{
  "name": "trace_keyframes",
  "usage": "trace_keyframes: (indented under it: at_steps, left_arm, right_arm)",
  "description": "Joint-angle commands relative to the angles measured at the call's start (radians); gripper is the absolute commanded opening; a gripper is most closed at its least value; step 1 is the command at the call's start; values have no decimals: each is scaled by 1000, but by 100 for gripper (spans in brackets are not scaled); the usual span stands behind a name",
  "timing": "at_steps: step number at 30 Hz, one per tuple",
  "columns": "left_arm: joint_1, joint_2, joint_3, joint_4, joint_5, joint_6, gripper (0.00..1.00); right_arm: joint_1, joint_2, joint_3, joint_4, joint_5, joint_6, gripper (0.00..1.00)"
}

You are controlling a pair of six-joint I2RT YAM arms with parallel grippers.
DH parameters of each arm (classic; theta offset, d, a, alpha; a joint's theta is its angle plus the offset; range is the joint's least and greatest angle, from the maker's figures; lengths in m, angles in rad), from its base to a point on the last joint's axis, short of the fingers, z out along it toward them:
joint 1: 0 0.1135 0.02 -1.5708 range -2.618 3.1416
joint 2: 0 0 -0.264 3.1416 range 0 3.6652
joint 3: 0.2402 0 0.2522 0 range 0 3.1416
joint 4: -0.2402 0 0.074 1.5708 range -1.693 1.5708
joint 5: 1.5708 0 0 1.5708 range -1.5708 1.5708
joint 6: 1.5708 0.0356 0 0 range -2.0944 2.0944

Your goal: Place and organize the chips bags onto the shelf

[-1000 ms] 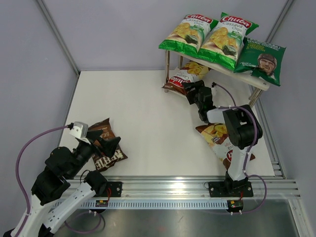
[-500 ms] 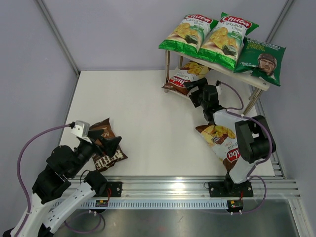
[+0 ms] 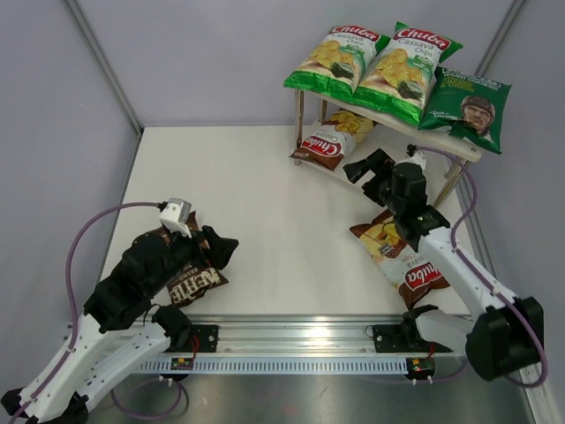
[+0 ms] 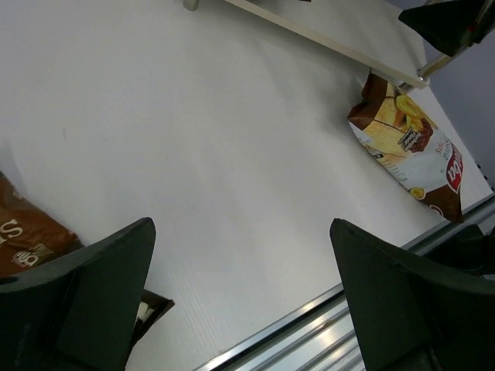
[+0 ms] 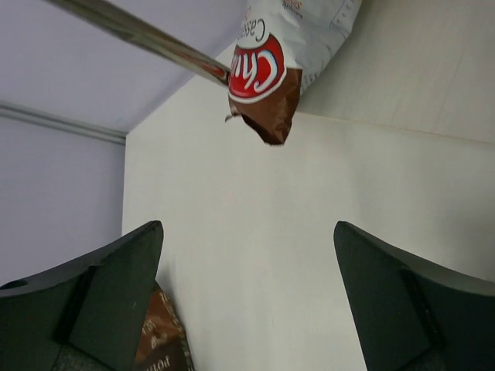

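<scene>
The shelf [image 3: 459,146] stands at the far right. Its top board carries two green Chuba bags [image 3: 334,57] [image 3: 406,71] and the dark green portrait bag [image 3: 468,108]. A brown-red Chuba bag [image 3: 325,141] lies on the lower board and also shows in the right wrist view [image 5: 267,73]. The other brown-red bag [image 3: 406,258] lies on the table [image 4: 410,143]. My right gripper [image 3: 366,168] [image 5: 247,228] is open and empty, just in front of the lower board. My left gripper [image 3: 212,252] [image 4: 241,226] is open and empty above the dark brown Kettle bag [image 3: 187,281].
An aluminium rail [image 3: 300,331] runs along the near table edge. Grey walls close in the left, back and right. A metal shelf post [image 5: 139,35] crosses the top of the right wrist view. The Kettle bag's corner shows at far left [image 4: 23,232] and low left [image 5: 158,340].
My right gripper has drawn back to the right, away from the brown-red bag on the lower board. My left gripper has moved slightly right above the Kettle bag.
</scene>
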Motion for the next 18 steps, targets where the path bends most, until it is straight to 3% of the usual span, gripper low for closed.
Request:
trace_keyframes:
  at_steps: [1,5,12,18]
  left_arm:
    - [1,64,-41,156,104,-79,99]
    - [1,165,-61,257,208,-110,99]
    - [1,372,-81,460,327,-165,99]
    - [-6,656,-16,650,435,-185,99]
  right_arm:
    - [1,-168,-43,-241,-26,-159,99]
    - [1,-366,-124,-358,-115,-182,99]
    - [1,-687,-155,-693,67,-101,100]
    - [1,-845,-120,-839,52,-45,100]
